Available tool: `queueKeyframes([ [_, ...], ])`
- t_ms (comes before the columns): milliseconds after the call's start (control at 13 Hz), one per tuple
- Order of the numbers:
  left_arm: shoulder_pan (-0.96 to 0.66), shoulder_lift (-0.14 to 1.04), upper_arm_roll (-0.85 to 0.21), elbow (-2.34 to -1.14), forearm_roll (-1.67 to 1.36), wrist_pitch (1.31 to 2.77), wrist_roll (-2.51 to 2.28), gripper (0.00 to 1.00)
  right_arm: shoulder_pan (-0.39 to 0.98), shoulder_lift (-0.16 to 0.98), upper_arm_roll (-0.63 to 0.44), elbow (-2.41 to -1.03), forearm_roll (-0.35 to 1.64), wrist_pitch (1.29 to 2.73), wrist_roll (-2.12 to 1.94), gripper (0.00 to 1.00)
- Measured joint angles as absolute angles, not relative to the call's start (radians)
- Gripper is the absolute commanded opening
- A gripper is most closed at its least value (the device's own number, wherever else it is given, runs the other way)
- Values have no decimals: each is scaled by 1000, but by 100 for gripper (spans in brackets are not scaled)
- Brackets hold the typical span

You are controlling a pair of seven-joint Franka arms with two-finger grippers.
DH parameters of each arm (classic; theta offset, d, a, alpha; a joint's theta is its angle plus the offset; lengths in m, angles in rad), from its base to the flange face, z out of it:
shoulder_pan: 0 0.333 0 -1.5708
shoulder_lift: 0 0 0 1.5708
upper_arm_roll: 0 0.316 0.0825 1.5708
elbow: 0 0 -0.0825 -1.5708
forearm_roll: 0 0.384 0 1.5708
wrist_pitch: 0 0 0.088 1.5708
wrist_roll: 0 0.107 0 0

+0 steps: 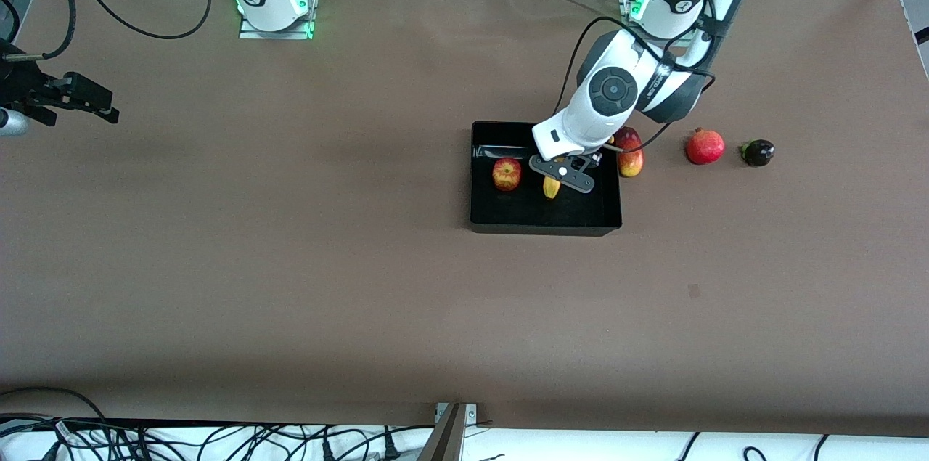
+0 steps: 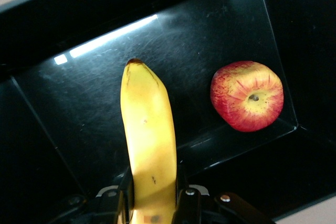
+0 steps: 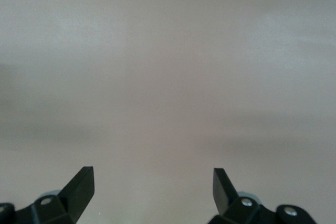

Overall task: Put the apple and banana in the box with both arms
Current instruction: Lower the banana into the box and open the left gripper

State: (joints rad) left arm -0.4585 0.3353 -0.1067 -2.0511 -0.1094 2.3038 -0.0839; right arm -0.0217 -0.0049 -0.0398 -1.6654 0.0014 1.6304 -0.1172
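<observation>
The black box (image 1: 608, 218) sits mid-table toward the left arm's end. The red-yellow apple (image 1: 506, 174) lies inside it, also in the left wrist view (image 2: 247, 102). My left gripper (image 1: 560, 178) is over the box interior, shut on the yellow banana (image 1: 551, 188), which points down toward the box floor (image 2: 94, 108). The banana (image 2: 148, 129) sits between the two fingers (image 2: 185, 195). My right gripper (image 1: 80, 104) waits open and empty over bare table at the right arm's end; its view shows only table between the fingertips (image 3: 79, 187).
A red-yellow mango (image 1: 630, 151) lies just outside the box wall toward the left arm's end. A red pomegranate (image 1: 705, 147) and a dark round fruit (image 1: 758, 152) lie in a row past it.
</observation>
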Motion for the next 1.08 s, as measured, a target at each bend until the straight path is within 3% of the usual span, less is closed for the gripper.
queueKeyframes([
  [538,-462,409,-104,-2051,-109,2399,-79,0,-22,-5,-40,-1665,1,1630,-117,100],
  [615,-462,413,-104,-2051,-109,2408,-79,45,-22,-5,-40,-1665,1,1630,-117,100],
  [692,-462,419,-103,-2051,-109,2415,-79,99,-22,-5,-40,-1665,1,1630,-117,100],
  [1077,-454,421,-94,-2042,-109,2419,-79,100,-22,-5,-40,-1665,1,1630,-117,100],
])
